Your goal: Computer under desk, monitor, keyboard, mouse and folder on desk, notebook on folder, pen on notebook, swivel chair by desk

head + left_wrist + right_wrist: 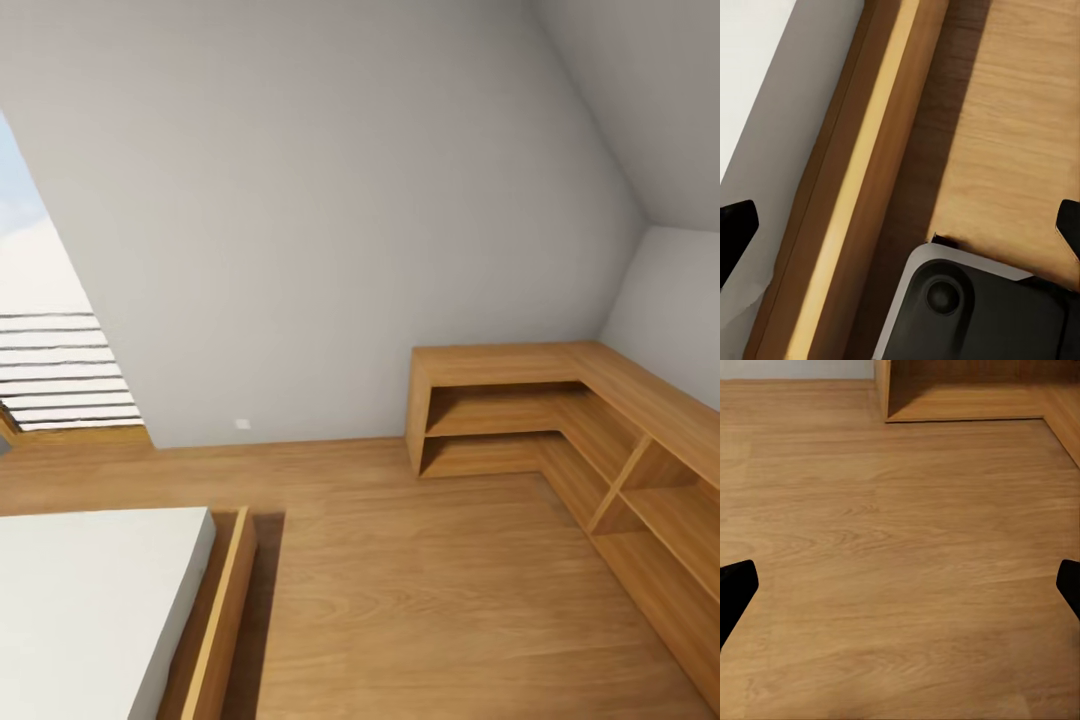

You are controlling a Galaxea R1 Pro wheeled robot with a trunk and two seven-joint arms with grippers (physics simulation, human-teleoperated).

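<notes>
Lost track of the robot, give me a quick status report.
Both grippers open, empty. Facing a corner shelf unit over wood floor. Bed close at left.

Bed (90,590) at left; corner shelf unit (600,430) right, against wall (330,220).

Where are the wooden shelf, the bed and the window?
shelf (500,362), head view, on its top board.
bed (90,590), head view, on the white mattress.
window (60,370), head view, on the striped lower part.

Left claw (900,225) and right claw (900,585) both gape wide, empty.
</notes>
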